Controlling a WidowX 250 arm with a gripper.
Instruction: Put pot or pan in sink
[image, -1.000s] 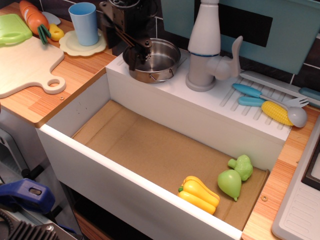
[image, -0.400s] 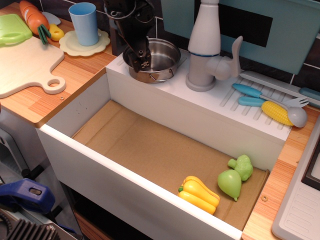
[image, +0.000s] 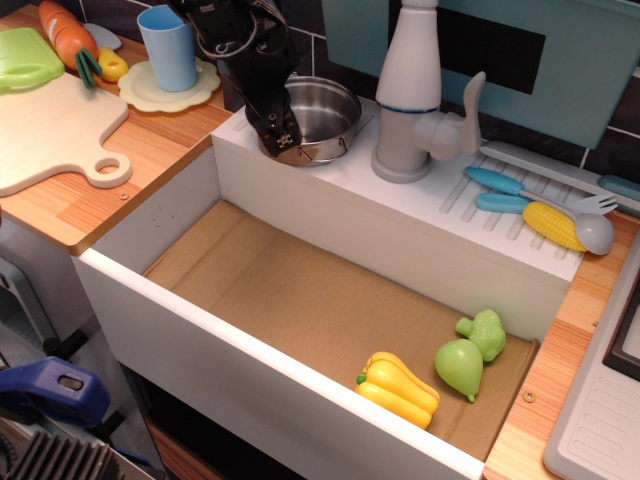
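Observation:
The small shiny steel pot (image: 325, 105) stands upright on the white ledge behind the sink, left of the faucet. My gripper (image: 282, 137) reaches down from the upper left onto the pot's near-left rim. Its dark fingers are drawn close together over the rim and look shut on it. The pot rests on the ledge. The sink (image: 160, 215) is the deep white basin with a brown floor, below and in front of the pot.
A white faucet (image: 410, 90) stands right of the pot. A yellow pepper (image: 398, 388) and two green toy vegetables (image: 462, 366) lie in the sink's right end. A blue cup (image: 168, 45) on its saucer and a cutting board (image: 50, 130) lie at left. Corn (image: 553, 225) and utensils lie on the drainboard.
My gripper has come down and toward the front onto the pot's near-left rim, and its fingers have narrowed. The pot has stayed in place.

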